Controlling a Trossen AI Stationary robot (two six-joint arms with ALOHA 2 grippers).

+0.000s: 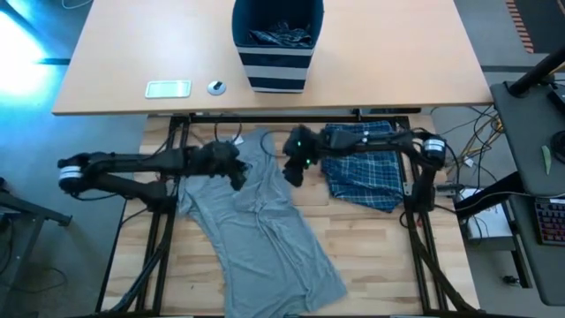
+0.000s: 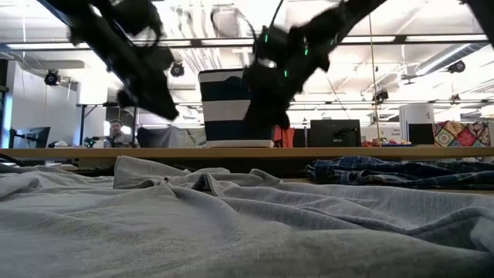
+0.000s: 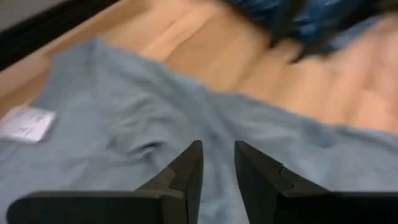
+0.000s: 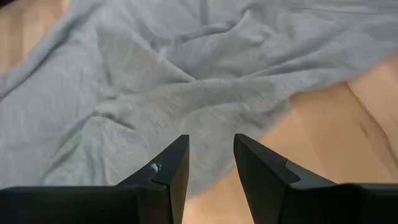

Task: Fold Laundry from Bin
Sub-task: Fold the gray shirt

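Two pale wooden levels here. On the nearer slatted surface [image 1: 371,256] a grey T-shirt [image 1: 256,230] lies spread and rumpled, with a plaid garment [image 1: 364,166] bunched just beside it. The farther surface [image 1: 397,62] carries the striped navy bin [image 1: 276,44], a small flat device [image 1: 168,88] and a little round object [image 1: 216,87].

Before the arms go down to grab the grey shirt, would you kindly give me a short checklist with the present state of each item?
1. Left gripper empty, fingers slightly apart above the cloth: ok.
2. Right gripper empty, fingers slightly apart: ok.
3. Soft grey T-shirt spread flat on the wooden table: not ok, it lies rumpled and slanted.
4. Blue-and-white plaid garment clear of the T-shirt: cannot tell, their edges lie close.
5. Navy striped fabric bin emptied: not ok, dark cloth remains inside.
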